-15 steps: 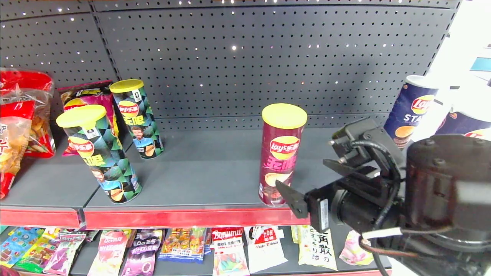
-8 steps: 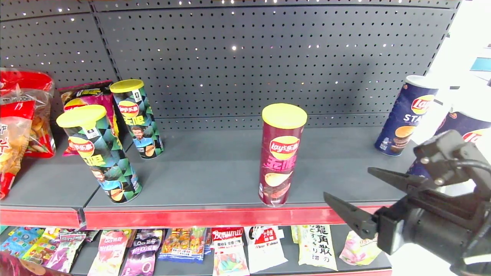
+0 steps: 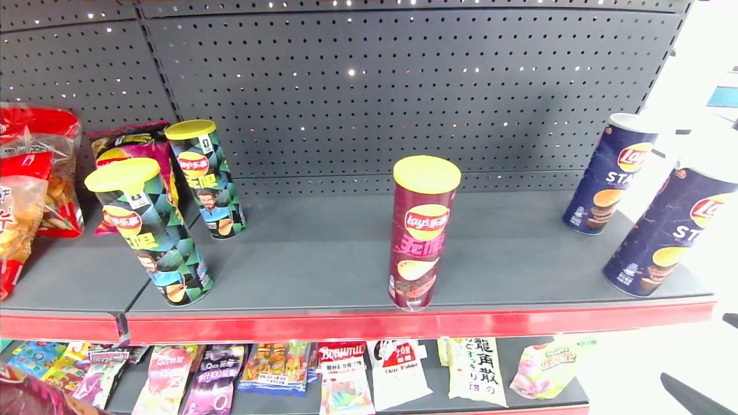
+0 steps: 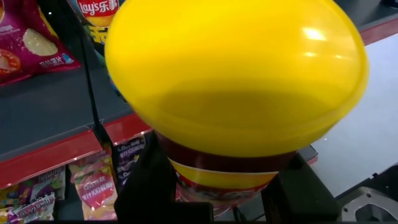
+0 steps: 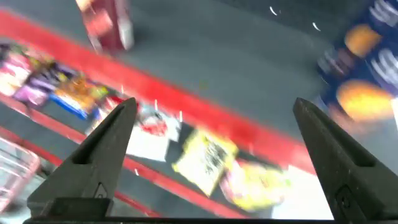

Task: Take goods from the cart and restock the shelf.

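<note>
A maroon chip can point(image 3: 424, 230) with a yellow lid stands upright near the front edge of the grey shelf point(image 3: 323, 259). My right gripper point(image 5: 217, 168) is open and holds nothing; it hangs below and in front of the shelf's right end, and one of its fingers point(image 3: 689, 395) shows at the head view's lower right corner. The same maroon can point(image 5: 106, 25) appears far off in the right wrist view. My left gripper point(image 4: 221, 196) is shut on another red chip can point(image 4: 236, 81) with a yellow lid, held low in front of the shelf's red edge point(image 4: 56, 155).
Two green-patterned cans point(image 3: 150, 230) point(image 3: 204, 178) and chip bags point(image 3: 29, 173) stand at the shelf's left. Two dark blue cans point(image 3: 611, 173) point(image 3: 669, 230) stand at its right end. Bare shelf lies either side of the maroon can. Snack packets point(image 3: 346, 374) fill the lower shelf.
My right gripper has drawn back from beside the maroon can, down and to the right, almost out of the head view. The front blue can is uncovered. The maroon can stays put.
</note>
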{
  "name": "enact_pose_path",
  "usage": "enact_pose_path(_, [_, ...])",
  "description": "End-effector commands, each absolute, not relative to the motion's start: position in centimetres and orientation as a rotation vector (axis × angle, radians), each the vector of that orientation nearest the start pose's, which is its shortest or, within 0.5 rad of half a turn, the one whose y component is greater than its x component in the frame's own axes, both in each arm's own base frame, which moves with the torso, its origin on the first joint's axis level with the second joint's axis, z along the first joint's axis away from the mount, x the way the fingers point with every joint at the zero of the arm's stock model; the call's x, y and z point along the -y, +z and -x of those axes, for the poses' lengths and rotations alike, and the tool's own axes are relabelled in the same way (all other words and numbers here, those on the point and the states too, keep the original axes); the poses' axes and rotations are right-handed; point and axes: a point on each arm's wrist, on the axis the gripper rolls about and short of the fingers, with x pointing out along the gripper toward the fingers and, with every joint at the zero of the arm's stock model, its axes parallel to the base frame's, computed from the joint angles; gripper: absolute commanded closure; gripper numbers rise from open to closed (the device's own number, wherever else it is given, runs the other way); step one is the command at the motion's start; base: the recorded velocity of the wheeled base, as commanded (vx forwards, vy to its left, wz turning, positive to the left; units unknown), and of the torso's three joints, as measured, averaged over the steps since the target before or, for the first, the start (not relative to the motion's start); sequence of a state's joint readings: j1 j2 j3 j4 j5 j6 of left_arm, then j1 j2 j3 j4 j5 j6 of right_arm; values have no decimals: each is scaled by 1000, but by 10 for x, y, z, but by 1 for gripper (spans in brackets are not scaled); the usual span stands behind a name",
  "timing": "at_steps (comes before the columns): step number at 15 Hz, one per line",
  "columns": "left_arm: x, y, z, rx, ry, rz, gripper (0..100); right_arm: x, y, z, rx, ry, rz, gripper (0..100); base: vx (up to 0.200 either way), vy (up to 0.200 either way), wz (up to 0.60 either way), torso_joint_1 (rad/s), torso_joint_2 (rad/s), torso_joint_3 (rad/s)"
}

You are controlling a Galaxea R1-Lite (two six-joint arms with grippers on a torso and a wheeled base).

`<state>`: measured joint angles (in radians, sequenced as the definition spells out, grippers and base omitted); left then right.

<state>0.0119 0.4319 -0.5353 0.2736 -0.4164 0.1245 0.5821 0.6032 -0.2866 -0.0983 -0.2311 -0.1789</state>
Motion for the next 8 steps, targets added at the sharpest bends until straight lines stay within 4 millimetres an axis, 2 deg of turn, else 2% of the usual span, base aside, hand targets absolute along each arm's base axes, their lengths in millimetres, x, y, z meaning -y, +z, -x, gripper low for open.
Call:
enact_pose_path(1, [9,203,0,-169,-424,-79,100,19,150,28,-91,231,238,0,0,0,0,0,0,0])
enact_pose_path(2, [9,204,-1,-174,-428,-77,100,24,139,45,-110,122,235,0,0,0,0,0,0,0])
enact_pose_path(3, [9,204,-1,-176,-428,-77,100,24,136,50,-105,28,212,0,0,0,0,0,0,0])
enact_pose_path(6, [9,205,-3,-180,-428,-76,100,23,138,51,-126,-143,156,0,0,0,0,0,0,0])
enact_pose_path(7, [9,205,-4,-182,-429,-75,100,21,144,49,-143,-164,151,0,0,0,0,0,0,0])
enact_pose_path(8, [9,209,-5,-179,-429,-76,100,18,164,43,-162,-202,127,0,0,0,0,0,0,0])
